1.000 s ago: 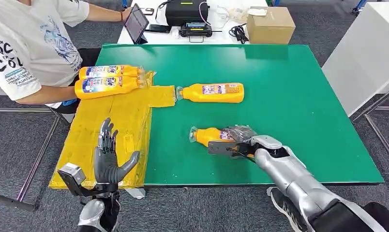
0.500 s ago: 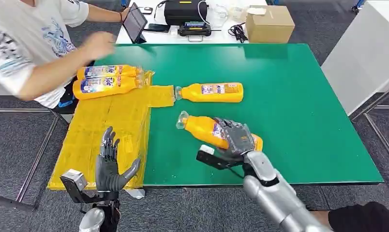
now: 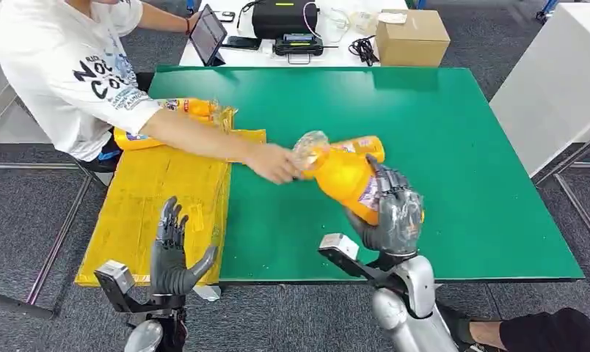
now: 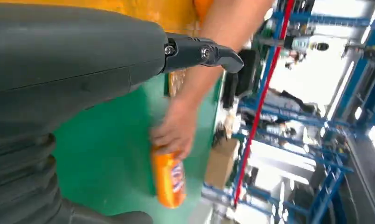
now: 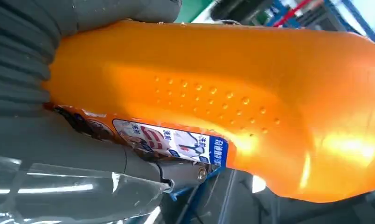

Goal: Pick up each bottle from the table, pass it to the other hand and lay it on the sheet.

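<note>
The robot's right hand [image 3: 390, 213] grips an orange detergent bottle [image 3: 347, 180] around its lower body and holds it tilted above the green surface [image 3: 461, 161], the clear cap end pointing up and towards the robot's left. In the right wrist view the orange body and a blue and white label sit against the hand's grey palm; the label's print is too small and blurred to read. The left hand [image 3: 173, 253] waits upright near the front edge of the surface, over the yellow sheet [image 3: 167, 198], with its fingers spread and holding nothing.

A person in a white T-shirt reaches across from the far left; the person's hand [image 3: 274, 163] is at the second orange bottle [image 3: 362, 147], which lies on the surface just behind the raised one. Two more orange bottles [image 3: 186, 110] lie on the far end of the sheet, partly hidden by the person's arm. The shirt carries dark lettering, only partly legible, seemingly "NO" and "CO".

The pick-up step appears done and the hand-over is next. That would call for carrying the bottle across to the left hand, closing that hand on a free stretch of the body before the right lets go, and avoiding the person's arm in between.
</note>
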Available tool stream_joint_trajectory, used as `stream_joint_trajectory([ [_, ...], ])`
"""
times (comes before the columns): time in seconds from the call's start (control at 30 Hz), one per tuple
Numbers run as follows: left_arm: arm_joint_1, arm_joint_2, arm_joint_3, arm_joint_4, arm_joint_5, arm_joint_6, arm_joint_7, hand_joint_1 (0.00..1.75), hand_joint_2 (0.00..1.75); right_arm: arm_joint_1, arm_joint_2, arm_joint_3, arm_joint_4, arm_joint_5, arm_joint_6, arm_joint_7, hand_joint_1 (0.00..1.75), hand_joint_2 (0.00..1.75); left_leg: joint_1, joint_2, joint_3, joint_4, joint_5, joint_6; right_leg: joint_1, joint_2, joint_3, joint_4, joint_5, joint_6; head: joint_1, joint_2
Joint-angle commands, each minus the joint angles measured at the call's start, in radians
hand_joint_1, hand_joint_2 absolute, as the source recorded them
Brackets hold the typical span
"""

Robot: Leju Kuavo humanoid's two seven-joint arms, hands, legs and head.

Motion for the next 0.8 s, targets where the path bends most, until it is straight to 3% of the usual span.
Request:
stream_joint_trajectory([
  [0.03,-0.047,0.021,-0.074,0.052,0.035,-0.038,0.021,0.0,1.75,0.006,0.052,-0.08,0.032,-0.092,0.032,-0.09,1.75,1.75,0.001,0.001,0.005,0.0,-0.002,-0.002,0.001,0.0,0.005,0.0,-0.002,-0.003,0.0,0.0],
  [0.13,-0.047,0.029,-0.086,0.052,0.069,-0.083,0.035,0.0,1.75,0.009,0.051,-0.076,0.044,-0.106,0.077,-0.1,1.75,1.75,0.002,0.002,0.007,0.0,-0.003,-0.003,0.002,0.001,0.007,0.0,-0.003,-0.003,0.0,0.0],
  [0.33,-0.047,0.047,-0.175,0.025,0.145,-0.217,0.082,0.0,1.75,0.027,0.147,-0.011,0.231,-0.24,0.22,-0.254,1.75,1.75,0.002,0.001,0.006,-0.002,-0.002,-0.002,0.002,0.0,0.006,-0.002,-0.001,-0.002,0.0,0.0],
  [0.47,-0.067,0.047,-0.197,0.042,0.148,-0.22,0.087,0.0,1.75,0.001,0.183,0.094,0.335,-0.215,0.25,-0.26,1.75,1.75,0.003,0.004,0.006,-0.001,-0.003,-0.003,0.003,0.003,0.006,-0.001,-0.001,-0.003,0.0,0.0],
  [0.8,-0.073,0.045,-0.206,0.054,0.131,-0.233,0.086,0.0,1.75,-0.042,0.212,0.17,0.431,-0.25,0.309,-0.246,1.75,1.75,0.003,0.005,0.008,-0.001,-0.003,-0.003,0.003,0.003,0.007,-0.001,-0.002,-0.003,0.0,0.0],
])
